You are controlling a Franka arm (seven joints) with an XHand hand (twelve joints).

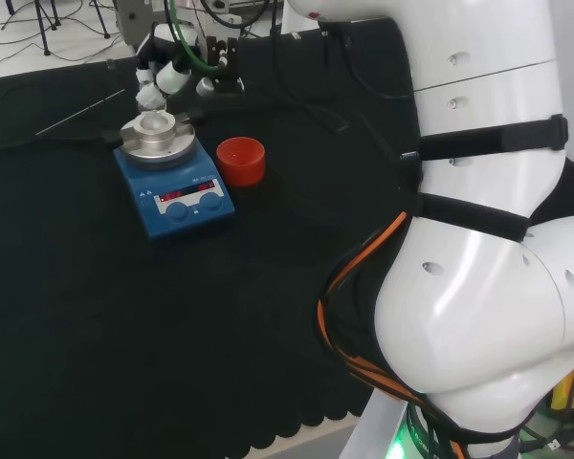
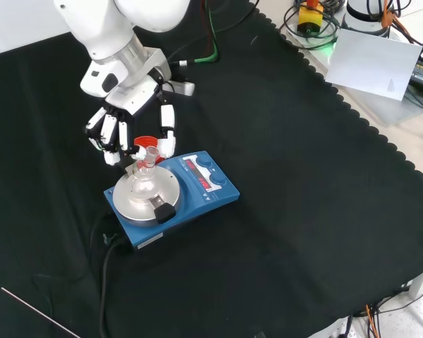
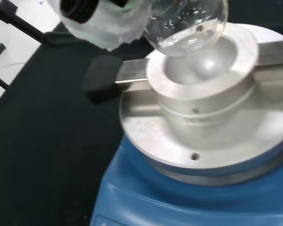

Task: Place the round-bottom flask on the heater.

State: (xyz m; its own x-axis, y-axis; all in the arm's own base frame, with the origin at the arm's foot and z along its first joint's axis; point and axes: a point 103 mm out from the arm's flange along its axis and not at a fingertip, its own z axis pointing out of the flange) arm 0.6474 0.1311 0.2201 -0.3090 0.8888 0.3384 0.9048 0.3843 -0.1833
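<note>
One flask of clear glass hangs with its round bottom just above the metal bowl of the blue heater, its neck rising between the fingers of the hand. The fingers curl down narrowly around the neck; actual contact is hard to make out. In the front view, a red cup peeks out at the hand's lower right, mostly hidden. Bare black cloth spreads wide from 3 to 6 o'clock.

The heater stands toward the far left part of the cloth in the front view, with the red ring just beside it. A thin rod lies near the cloth's lower left corner. Toward the right edge, the cloth lies open.
</note>
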